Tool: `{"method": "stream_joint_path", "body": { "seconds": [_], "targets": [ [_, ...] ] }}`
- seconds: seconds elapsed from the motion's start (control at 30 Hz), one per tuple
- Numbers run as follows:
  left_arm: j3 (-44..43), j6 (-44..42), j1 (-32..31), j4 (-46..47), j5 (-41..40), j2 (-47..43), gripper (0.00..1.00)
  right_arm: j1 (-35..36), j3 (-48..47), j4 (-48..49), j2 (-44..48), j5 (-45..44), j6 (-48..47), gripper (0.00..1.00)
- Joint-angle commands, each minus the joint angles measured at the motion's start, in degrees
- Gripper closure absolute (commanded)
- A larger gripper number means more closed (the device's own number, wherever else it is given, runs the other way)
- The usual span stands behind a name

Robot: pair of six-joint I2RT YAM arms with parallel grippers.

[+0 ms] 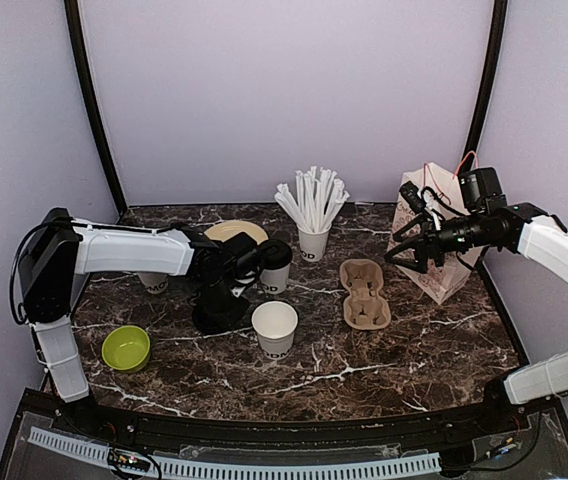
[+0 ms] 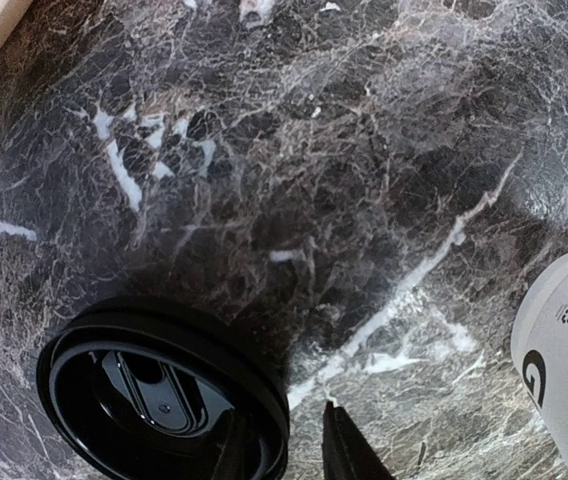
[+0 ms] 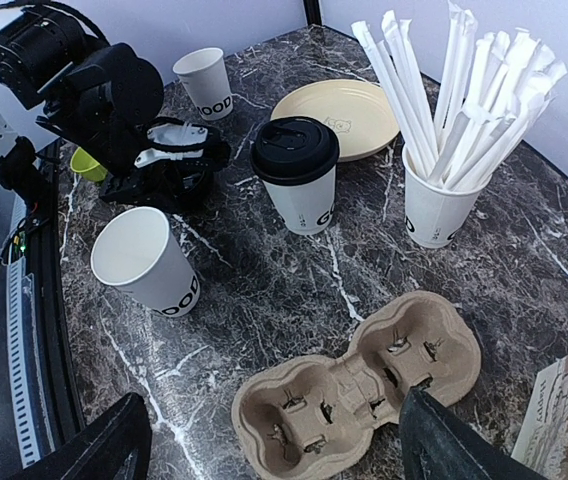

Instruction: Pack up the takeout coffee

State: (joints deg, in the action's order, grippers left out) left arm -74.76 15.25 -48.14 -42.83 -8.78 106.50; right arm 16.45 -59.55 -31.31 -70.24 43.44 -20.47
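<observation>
Jaws on the right gripper stand wide apart and hold nothing. Those on the left gripper point down at the tabletop. Both fingertips show in the left wrist view, but I cannot tell whether they grip anything.

A paper bag stands upright just behind the right jaws; whether anything is inside cannot be seen. A cardboard carrier lies flat on the table below and just ahead of the right jaws, its wells empty. Beyond it, near the left jaws, the lidded cup stands upright on the marble, touching nothing. An open cup with no lid stands on the near side of the left jaws. A loose black lid lies flat with its rim between the left fingertips.

By my reading the packing has barely begun: one coffee is capped, none sits in the carrier. Capping the open cup and seating the cups in the wells, perhaps then the bag, seem left to do.

The lidded cup is small, white paper with black lettering on its side. Its round black lid sits level.
</observation>
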Motion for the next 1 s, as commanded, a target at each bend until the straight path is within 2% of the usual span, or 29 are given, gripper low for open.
{"method": "stream_joint_path", "body": {
  "seconds": [0.0,0.53,0.83,0.97],
  "targets": [
    [0.93,-0.03,0.22,-0.43,0.51,-0.07,0.72,0.16,0.90,1.52,1.11,-0.19,0.34,0.14],
    [-0.02,-0.02,0.24,-4.41,-0.63,-3.27,0.91,0.16,0.59,1.37,0.59,0.23,0.47,0.14],
    [-2.82,-0.97,1.36,-11.40,-8.22,-7.99,0.96,0.16,-0.50,0.92,-0.32,1.44,0.95,0.14],
    [-3.15,-1.46,2.41,-10.42,-4.22,-11.46,0.97,0.16,-0.97,0.47,-0.41,1.87,0.96,0.14]
  ]
}}
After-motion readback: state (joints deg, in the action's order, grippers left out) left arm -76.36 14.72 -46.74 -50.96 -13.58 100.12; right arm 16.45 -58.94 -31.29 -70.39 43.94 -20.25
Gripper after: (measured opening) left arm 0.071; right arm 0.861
